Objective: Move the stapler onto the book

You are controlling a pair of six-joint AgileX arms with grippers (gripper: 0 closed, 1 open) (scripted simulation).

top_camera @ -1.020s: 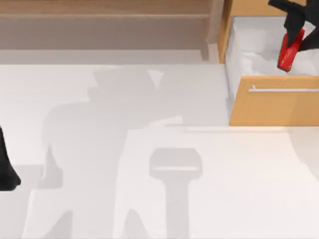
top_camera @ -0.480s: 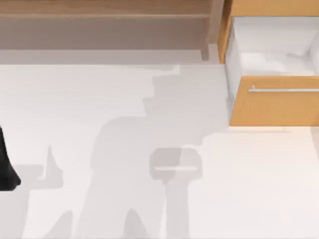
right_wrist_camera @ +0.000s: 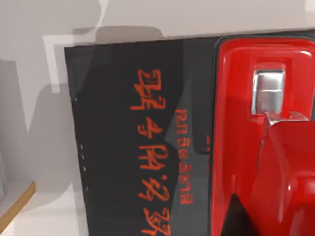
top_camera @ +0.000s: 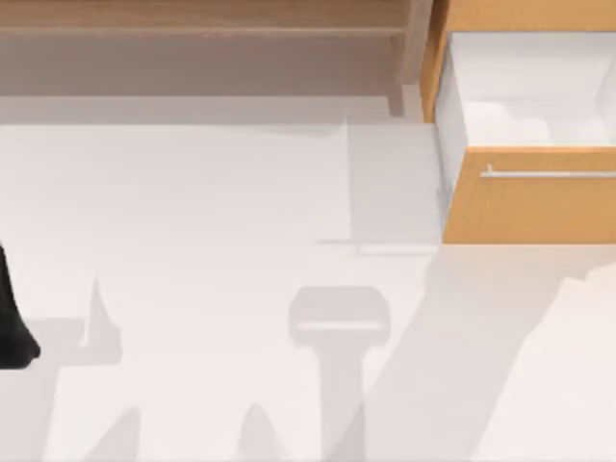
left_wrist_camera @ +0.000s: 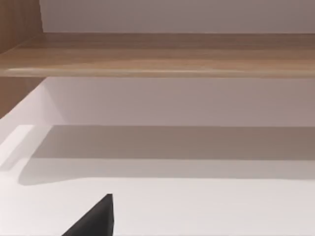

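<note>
The red stapler [right_wrist_camera: 266,113], glossy with a metal plate at its nose, looms close in the right wrist view. It hangs over a black book [right_wrist_camera: 142,147] with red lettering on its cover. My right gripper [right_wrist_camera: 268,206] is shut on the stapler; whether the stapler touches the cover cannot be told. My left gripper [top_camera: 12,332] sits parked at the table's left edge, and a black tip of it [left_wrist_camera: 93,221] pokes into the left wrist view.
An open wooden drawer [top_camera: 529,197] with a metal handle and white inside stands at the back right. A wooden shelf [top_camera: 192,19] runs along the back. A wooden edge [right_wrist_camera: 15,206] lies beside the book. Arm shadows fall across the white table [top_camera: 192,212].
My right gripper with the stapler lifted out of the drawer and left the top view. The drawer now holds nothing. The left arm has not moved.
</note>
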